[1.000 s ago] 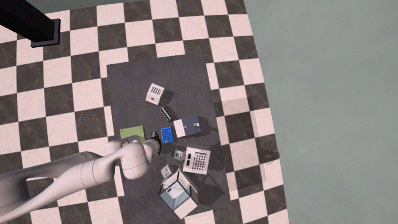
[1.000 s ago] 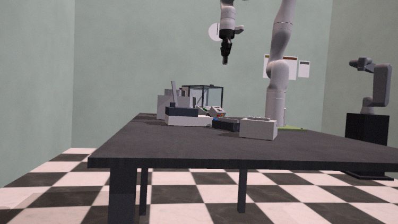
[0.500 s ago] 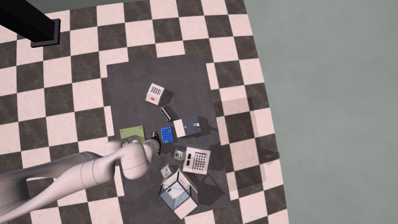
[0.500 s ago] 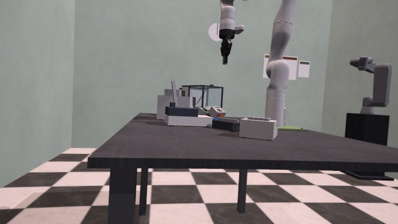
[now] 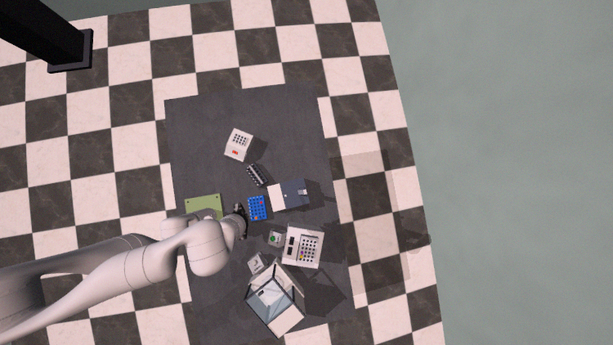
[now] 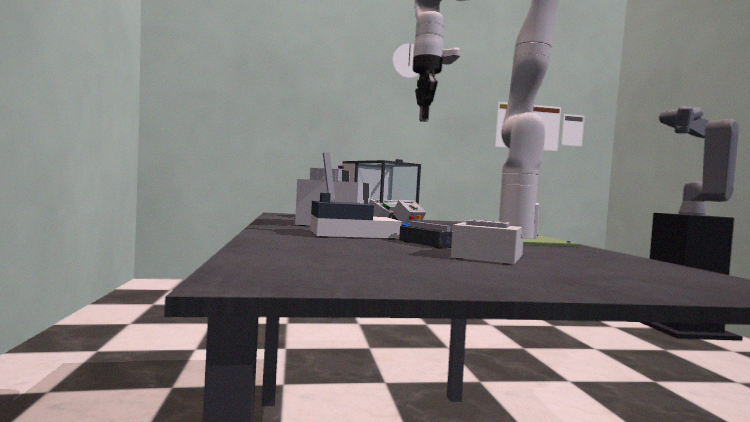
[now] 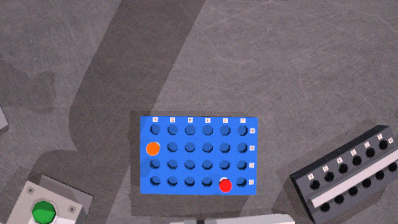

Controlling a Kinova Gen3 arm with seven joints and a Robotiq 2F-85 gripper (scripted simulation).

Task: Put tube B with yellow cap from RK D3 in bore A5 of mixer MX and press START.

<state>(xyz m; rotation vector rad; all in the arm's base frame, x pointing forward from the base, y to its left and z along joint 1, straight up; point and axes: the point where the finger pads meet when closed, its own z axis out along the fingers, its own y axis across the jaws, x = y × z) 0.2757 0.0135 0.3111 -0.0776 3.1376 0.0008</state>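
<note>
My gripper is shut on nothing and hangs high above the bench, beside the blue rack RK. Its fingers do not show in the wrist view. The rack holds an orange-capped tube and a red-capped tube; I see no yellow cap in it. The white mixer MX stands to the right of the rack in the top view. A yellow cap and a purple cap show in its bore grid.
A small grey box with a round green top stands by the mixer. The black magnet block, dry block, spectrophotometer, glass-walled balance and a green pad are around.
</note>
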